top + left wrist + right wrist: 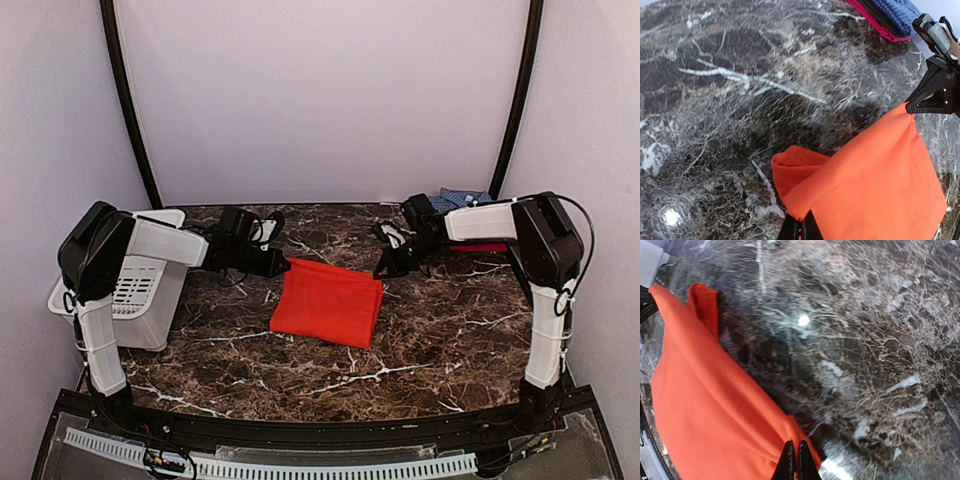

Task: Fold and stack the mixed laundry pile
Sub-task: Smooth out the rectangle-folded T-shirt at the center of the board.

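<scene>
Orange-red shirt (pixel 327 302) lies as a folded rectangle in the middle of the dark marble table (pixel 430 345), and both arms reach to its far edge.

The left arm (pixel 165 243) rises from the near left corner, bends at a high elbow and stretches almost level toward the right. Seen from above, it crosses the white slotted basket (pixel 150 290) that stands at the left edge of the table. The right arm (pixel 485 222) makes the same shape in mirror, its forearm going level to the left.

The left gripper (pixel 283 265) has its fingers pressed together on the far left corner of the orange-red shirt. In its wrist view the closed fingertips (pixel 810 231) bite the cloth at the edge, and the cloth runs across to the other claw. The right gripper (pixel 383 270) pinches the far right corner in the same way, its two fingers (pixel 788 462) meeting on the cloth. The held edge seems a little raised; how much, I cannot tell.

The checked shirt (pixel 465 196) sits at the far right of the table, mostly hidden behind the right arm, so only a blue patch shows. Beside it a strip of pink-red cloth (pixel 478 247) shows; what it is, I cannot make out.
</scene>
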Robot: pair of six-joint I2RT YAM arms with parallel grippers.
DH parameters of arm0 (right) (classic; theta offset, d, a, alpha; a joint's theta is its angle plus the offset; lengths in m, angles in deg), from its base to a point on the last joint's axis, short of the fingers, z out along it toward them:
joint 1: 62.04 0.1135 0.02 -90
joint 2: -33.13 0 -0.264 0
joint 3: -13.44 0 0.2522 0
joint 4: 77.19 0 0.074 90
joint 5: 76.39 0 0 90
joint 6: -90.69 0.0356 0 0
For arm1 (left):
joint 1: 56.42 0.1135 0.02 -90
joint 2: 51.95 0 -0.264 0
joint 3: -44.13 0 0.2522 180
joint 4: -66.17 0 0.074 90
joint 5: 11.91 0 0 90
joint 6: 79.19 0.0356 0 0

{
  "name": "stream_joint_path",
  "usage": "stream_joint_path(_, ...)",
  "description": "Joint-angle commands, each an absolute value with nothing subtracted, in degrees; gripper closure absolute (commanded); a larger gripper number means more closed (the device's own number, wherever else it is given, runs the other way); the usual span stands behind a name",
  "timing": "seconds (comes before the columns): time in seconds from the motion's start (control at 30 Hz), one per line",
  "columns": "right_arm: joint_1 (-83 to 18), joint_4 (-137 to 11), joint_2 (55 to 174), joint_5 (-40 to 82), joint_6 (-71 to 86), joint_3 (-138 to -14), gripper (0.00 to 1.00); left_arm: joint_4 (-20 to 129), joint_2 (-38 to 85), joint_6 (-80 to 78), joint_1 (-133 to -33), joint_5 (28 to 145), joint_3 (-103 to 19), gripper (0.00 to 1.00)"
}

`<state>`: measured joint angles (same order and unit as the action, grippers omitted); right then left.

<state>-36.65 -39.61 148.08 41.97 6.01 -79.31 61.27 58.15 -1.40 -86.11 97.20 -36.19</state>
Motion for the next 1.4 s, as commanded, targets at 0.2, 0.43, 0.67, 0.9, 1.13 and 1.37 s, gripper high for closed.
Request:
stream_joint_path(0.2,-37.25,-40.79,155.6,34.32,8.1,-83.16,1.0,60.25,64.74,-1.66,-85.16,97.79,-39.23,1.0)
stream_joint_path(0.43,-36.86,-38.67,151.33,36.25,7.62,-86.36,1.0,62.56,56.16,-3.26,-85.56,99.84,-33.03,1.0)
stream_joint_path(0.67,-36.9,-36.77,140.91,36.38,7.55,-79.38,1.0,59.59,50.28,-1.16,-88.58,100.05,-33.22,1.0)
stream_joint_path(0.9,-38.32,-37.0,139.78,34.22,7.01,-75.81,1.0,60.03,53.6,-0.61,-89.64,98.44,-36.29,1.0)
stream_joint_path(1.13,-39.7,-38.57,148.45,30.79,8.42,-78.23,1.0,59.17,63.27,-1.04,-89.32,95.53,-42.47,1.0)
stream_joint_path(1.37,-39.73,-39.76,151.77,32.78,9.21,-82.51,1.0,60.49,66.49,-3.86,-86.87,92.43,-41.24,1.0)
